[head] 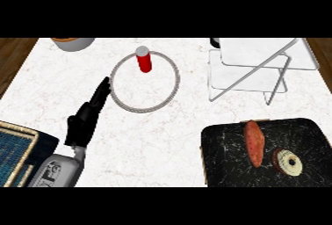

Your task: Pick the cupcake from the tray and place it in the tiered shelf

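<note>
A black marbled tray [227, 149] lies at the lower right of the white counter. On it sits the cupcake [287, 162], standing upright, cream top with a dark centre, next to a long reddish sweet potato [254, 143]. The white wire tiered shelf [259, 66] stands at the upper right. My left hand [86, 117] is at the left, fingers straight and pointing up toward a ring, holding nothing. My right hand does not show.
A thin metal ring [122, 100] lies mid-counter with a red bottle with a grey cap [144, 60] standing inside its far edge. A grey bowl [73, 43] sits at the top left. A blue woven mat [16, 151] lies at the lower left edge.
</note>
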You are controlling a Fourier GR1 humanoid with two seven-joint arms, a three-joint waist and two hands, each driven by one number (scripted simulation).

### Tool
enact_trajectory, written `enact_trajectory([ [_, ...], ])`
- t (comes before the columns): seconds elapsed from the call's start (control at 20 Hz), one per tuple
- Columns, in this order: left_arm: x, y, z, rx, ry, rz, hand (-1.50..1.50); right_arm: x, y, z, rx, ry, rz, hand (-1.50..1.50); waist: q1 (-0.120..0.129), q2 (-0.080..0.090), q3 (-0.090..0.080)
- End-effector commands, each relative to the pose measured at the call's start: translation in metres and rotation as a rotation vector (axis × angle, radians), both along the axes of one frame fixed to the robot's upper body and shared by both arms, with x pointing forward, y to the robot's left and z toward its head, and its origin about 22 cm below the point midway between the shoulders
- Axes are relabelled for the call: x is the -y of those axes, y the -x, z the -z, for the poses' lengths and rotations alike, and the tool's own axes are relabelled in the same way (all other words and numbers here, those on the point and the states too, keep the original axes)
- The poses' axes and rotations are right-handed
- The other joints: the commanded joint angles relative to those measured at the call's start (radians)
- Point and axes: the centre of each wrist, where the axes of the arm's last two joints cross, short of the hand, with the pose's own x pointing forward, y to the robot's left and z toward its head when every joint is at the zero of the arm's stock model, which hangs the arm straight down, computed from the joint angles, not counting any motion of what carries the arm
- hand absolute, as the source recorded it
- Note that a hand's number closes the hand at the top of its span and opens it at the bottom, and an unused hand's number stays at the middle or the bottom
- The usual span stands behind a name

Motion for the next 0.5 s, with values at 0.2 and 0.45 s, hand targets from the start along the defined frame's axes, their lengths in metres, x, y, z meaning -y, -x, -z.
enact_trajectory([
  [0.2,0.000,0.003,-0.004,0.009,-0.006,-0.007,0.00,-0.038,-0.005,-0.009,-0.019,0.019,0.037,-1.50,-0.007,-0.003,0.001],
  [0.45,0.005,-0.001,0.004,-0.001,0.008,-0.002,0.00,-0.038,-0.034,0.010,-0.027,0.031,0.083,-1.50,0.003,0.000,0.001],
])
